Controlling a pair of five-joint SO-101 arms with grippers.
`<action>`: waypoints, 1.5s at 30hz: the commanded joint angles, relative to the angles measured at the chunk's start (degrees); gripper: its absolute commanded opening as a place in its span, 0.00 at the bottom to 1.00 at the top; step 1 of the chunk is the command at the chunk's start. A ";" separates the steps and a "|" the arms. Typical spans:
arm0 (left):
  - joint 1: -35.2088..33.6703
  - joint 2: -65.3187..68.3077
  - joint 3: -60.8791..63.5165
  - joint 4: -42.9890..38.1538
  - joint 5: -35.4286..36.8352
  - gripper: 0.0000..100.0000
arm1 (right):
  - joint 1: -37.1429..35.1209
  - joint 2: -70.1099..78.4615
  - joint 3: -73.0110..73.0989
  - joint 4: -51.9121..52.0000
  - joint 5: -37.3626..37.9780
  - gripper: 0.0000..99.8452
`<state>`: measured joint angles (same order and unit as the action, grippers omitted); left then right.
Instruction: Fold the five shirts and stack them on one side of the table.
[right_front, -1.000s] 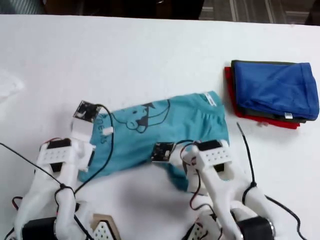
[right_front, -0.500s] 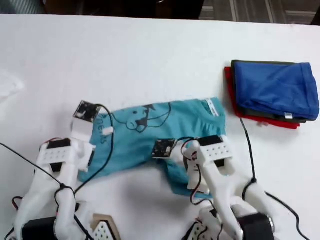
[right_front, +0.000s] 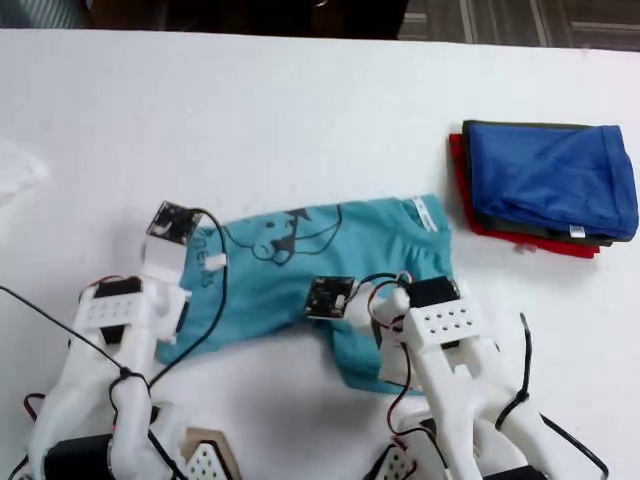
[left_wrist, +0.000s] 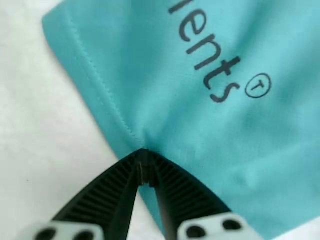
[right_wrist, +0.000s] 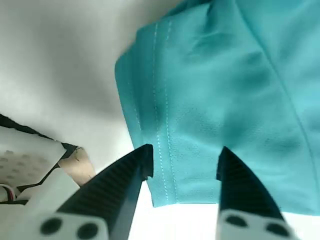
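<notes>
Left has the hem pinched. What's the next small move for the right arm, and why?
Probably lower the right gripper slightly and close on the teal shirt: its jaws stand open over a stitched hem corner, while the left gripper is shut on another edge of the shirt.

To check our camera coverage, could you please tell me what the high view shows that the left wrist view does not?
The high view adds the folded stack at the table's right side, the right arm, and most of the teal shirt's outline. The left wrist view adds the left gripper shut on that shirt's hem, close up. Both share the teal shirt on the white table.
</notes>
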<state>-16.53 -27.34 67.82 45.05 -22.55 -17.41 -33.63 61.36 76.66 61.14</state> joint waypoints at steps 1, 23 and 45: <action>0.35 0.09 -1.80 -0.88 0.18 0.03 | -0.57 -1.71 0.35 0.40 0.35 0.23; 0.35 0.09 -1.80 -0.97 0.18 0.03 | -12.44 -1.63 10.46 -10.07 -5.89 0.23; 0.35 0.09 -1.80 -0.97 0.26 0.03 | -6.73 15.25 5.27 -12.35 -5.54 0.23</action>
<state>-16.53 -27.34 67.74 45.05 -22.55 -25.41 -25.10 68.48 65.32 55.52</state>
